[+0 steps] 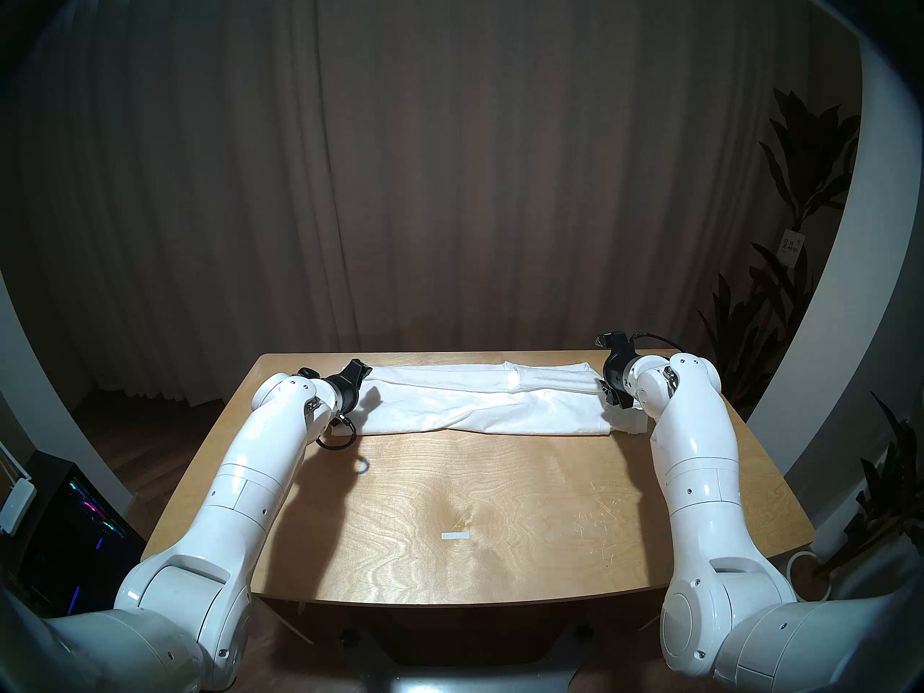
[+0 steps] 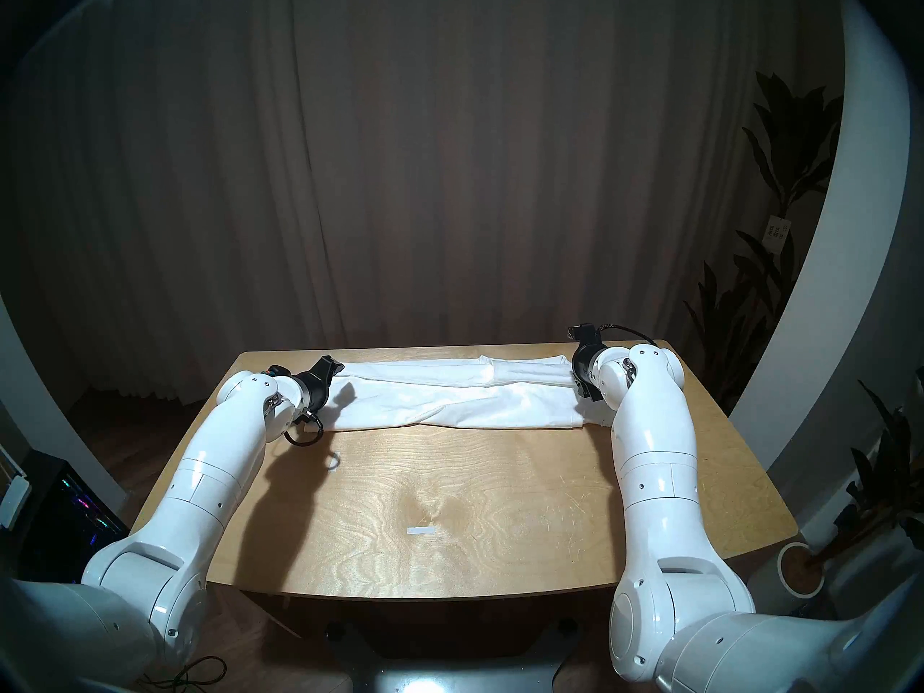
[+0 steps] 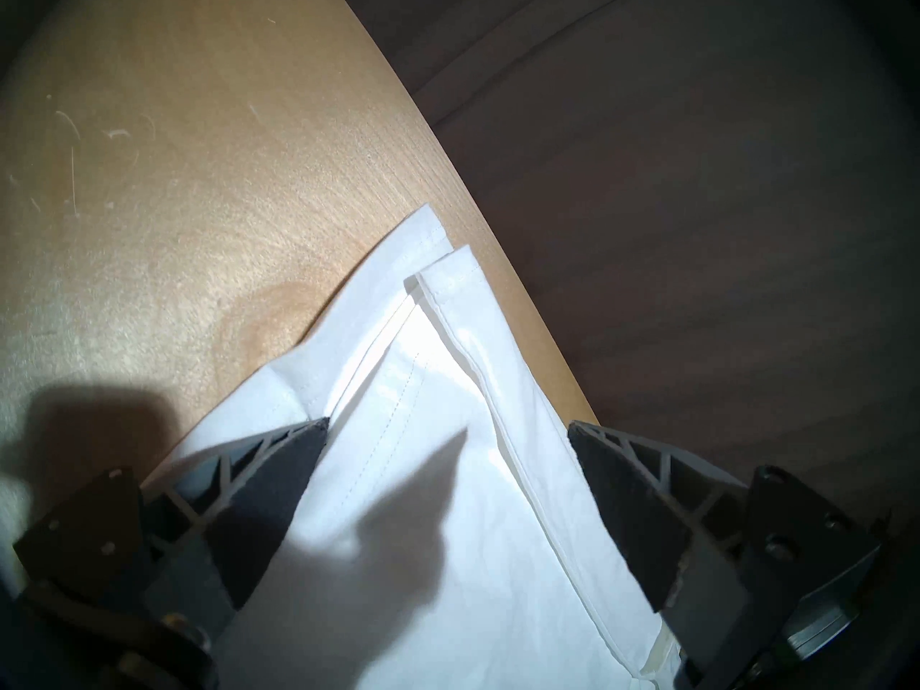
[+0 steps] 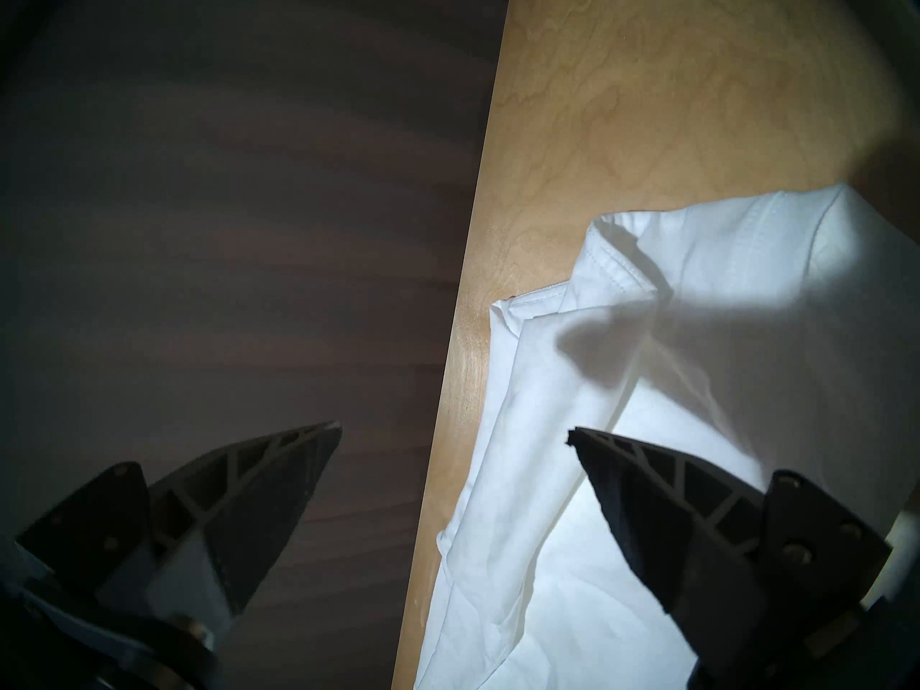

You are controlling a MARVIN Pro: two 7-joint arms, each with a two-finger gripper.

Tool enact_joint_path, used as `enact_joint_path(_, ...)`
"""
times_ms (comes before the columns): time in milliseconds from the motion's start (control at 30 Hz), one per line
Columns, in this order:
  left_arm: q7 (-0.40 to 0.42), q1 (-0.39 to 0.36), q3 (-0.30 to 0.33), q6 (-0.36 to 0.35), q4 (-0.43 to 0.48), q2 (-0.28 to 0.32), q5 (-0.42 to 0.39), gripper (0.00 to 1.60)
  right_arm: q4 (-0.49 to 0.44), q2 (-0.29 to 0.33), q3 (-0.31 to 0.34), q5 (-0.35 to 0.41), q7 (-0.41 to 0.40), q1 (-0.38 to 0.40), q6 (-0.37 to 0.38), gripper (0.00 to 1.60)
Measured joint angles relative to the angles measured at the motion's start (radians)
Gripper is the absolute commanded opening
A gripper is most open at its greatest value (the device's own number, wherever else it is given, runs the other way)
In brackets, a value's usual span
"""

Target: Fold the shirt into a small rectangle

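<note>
**Shirt lies in a long band at the far edge**

Before brown curtains, my wooden table (image 1: 500, 502) carries the shirt (image 1: 475, 402), folded into a long band along its far side. I see my left gripper (image 3: 448, 427) spread wide above the shirt's hemmed end, gripping nothing. My right gripper (image 4: 453, 432) also gapes wide, empty, above the other end by the table's edge. A tape strip (image 1: 456, 535) lies nearer me.
</note>
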State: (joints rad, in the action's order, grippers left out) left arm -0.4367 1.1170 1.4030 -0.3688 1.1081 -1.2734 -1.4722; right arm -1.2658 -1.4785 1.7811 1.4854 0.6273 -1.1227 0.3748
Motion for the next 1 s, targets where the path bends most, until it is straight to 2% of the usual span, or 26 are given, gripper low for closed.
enact_joint_path(1000, 0.085, 0.138, 0.100, 0.034, 0.227, 0.049, -0.068, 1.60, -0.097, 0.027, 0.061, 0.056, -0.003, -0.172, 0.101, 1.60)
